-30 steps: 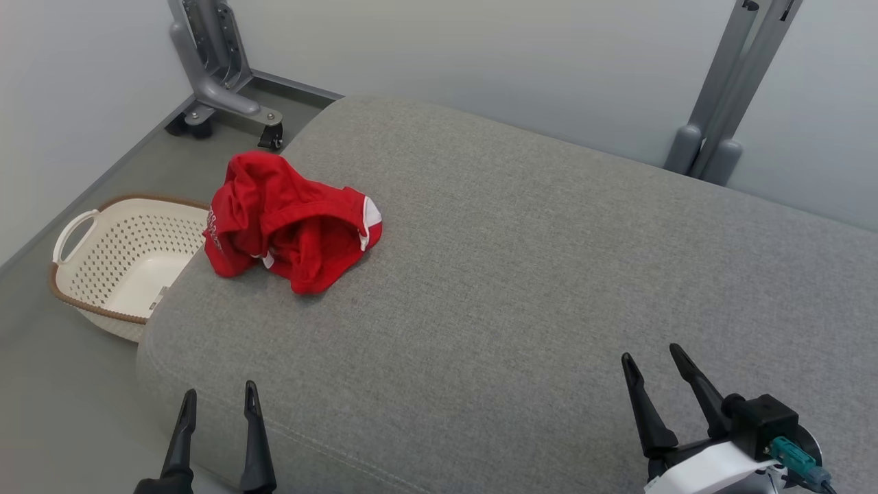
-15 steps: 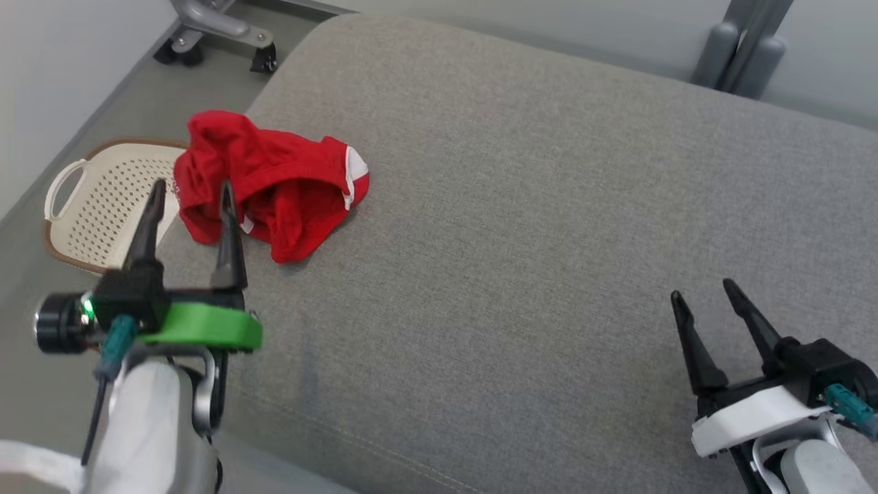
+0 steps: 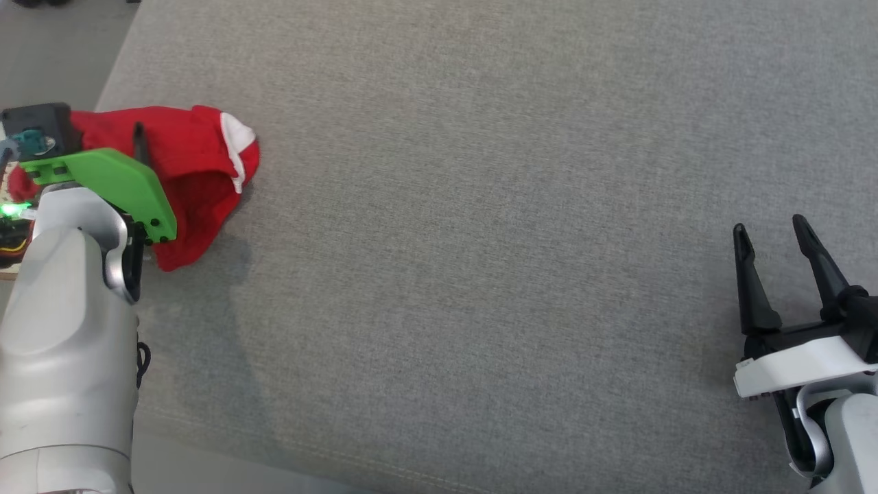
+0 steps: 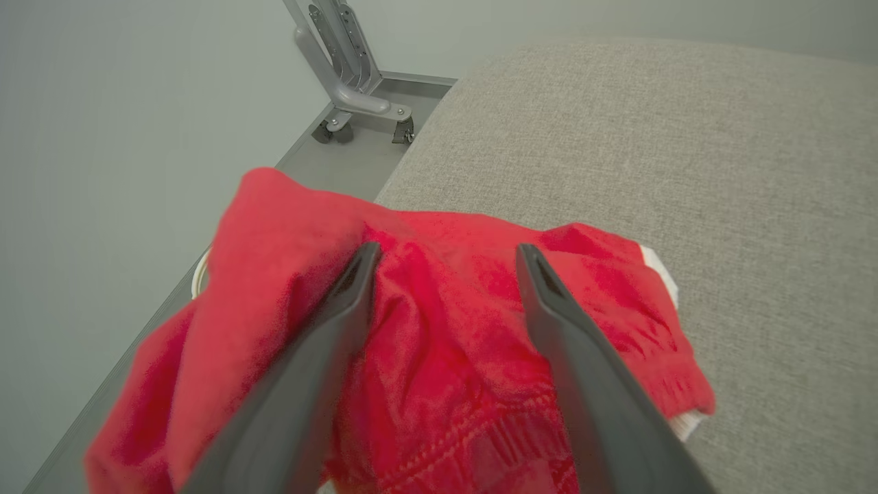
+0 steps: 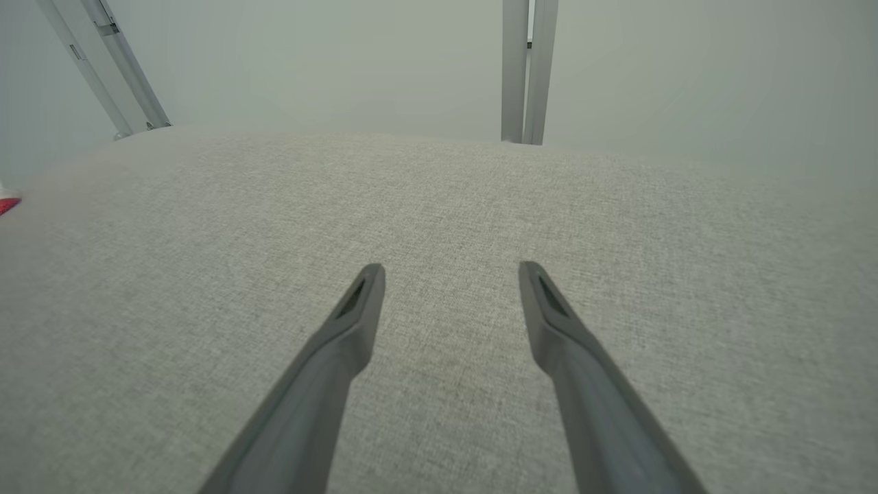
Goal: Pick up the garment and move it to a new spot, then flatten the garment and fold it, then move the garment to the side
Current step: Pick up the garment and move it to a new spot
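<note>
Over red garment (image 3: 199,178) at cushion (image 3: 480,240) edge: left arm (image 3: 68,329) outstretched, jaws spread; right jaws spread.

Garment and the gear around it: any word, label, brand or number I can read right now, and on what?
None can be read. The red garment shows plain cloth and a white trim, no lettering on the parts in view. The green mount and the grey cushion bear no print.

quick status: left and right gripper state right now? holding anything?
Left gripper: open, fingers spread over the red garment, not closed on it.
Right gripper: open, empty, above the grey cushion.
</note>
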